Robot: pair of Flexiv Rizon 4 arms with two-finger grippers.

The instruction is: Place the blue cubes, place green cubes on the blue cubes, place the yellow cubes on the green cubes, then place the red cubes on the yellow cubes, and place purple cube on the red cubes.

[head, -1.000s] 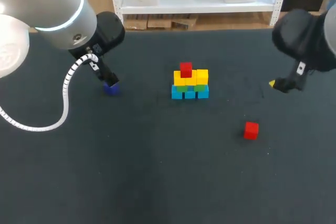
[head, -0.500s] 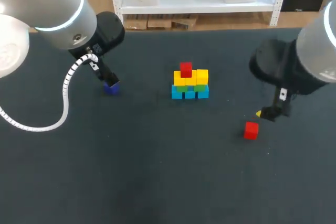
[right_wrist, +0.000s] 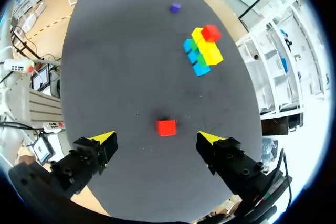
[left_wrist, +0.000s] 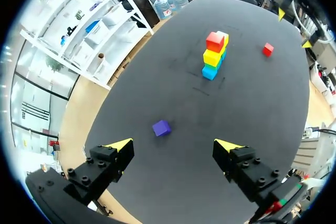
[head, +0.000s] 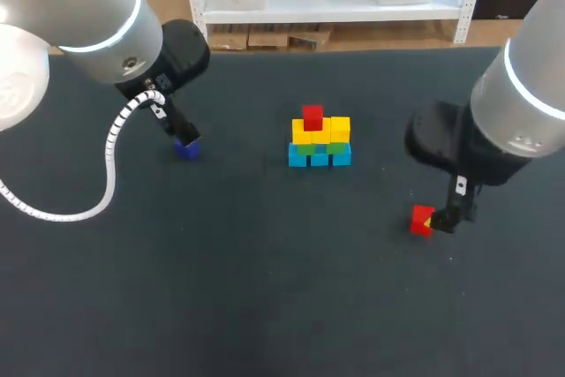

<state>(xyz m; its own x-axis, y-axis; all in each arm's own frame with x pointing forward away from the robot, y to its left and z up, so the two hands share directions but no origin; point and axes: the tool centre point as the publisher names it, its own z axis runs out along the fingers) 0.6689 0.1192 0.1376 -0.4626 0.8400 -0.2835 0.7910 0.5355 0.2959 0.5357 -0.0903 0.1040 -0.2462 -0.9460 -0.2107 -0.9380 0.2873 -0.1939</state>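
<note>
Red cube [right_wrist: 166, 127] ahead of right gripper [right_wrist: 156, 139] (spread)

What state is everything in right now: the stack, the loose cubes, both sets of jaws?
Stack: standing, blue at the bottom, then green, then yellow.
Top red cube: sitting on the stack's yellow layer.
Loose red cube: lying apart from the stack, ungripped.
Purple cube: lying apart from the stack, ungripped.
Left gripper: jaws open, purple cube ahead of them.
Right gripper: jaws open, loose red cube just ahead of them.
</note>
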